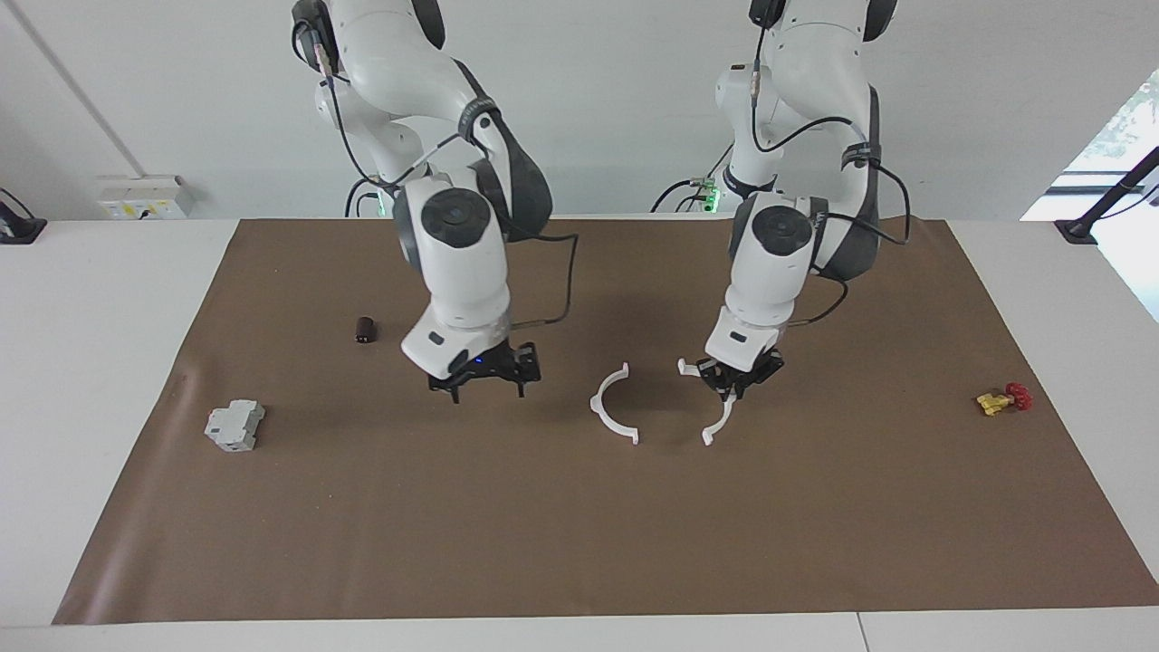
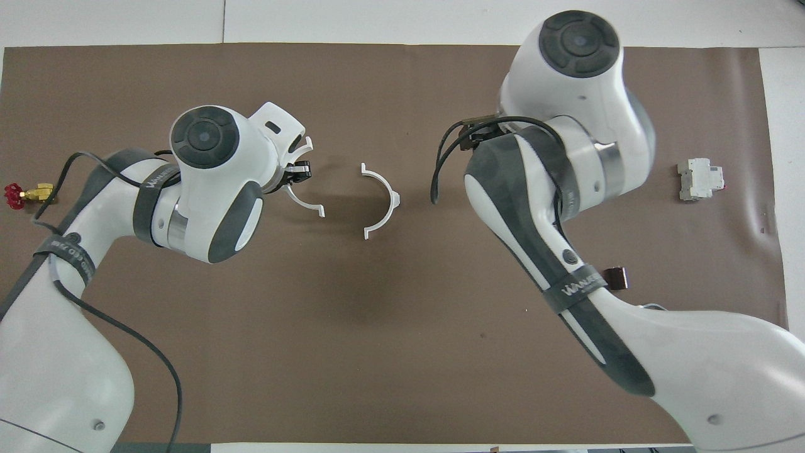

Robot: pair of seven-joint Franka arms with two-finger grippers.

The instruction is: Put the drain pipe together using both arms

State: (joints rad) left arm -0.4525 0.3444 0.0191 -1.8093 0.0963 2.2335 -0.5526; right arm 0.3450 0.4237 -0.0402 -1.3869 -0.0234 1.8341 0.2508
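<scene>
Right now the drain pipe is in two white half-rings, and they are not joined yet. One half-ring [image 1: 613, 409] lies flat on the brown mat [image 1: 579, 543], in the middle of the table, with nothing holding it. The other half-ring [image 1: 717, 418] is just beside it, toward the left arm's end, and the open sides of the two face each other with a gap between them. My left gripper [image 1: 730, 388] is shut tight on this second half-ring, near its middle. My right gripper [image 1: 487, 373] hangs over bare mat beside the loose half-ring, with its fingers wide open and nothing in them. So I think I am at the step of bringing the held half to the loose one on the mat. Next I would bring the left gripper's half-ring up to the loose one, then slide the two halves together so their end tabs meet. I must line up the tabs with care, because the rings are thin and could twist.
</scene>
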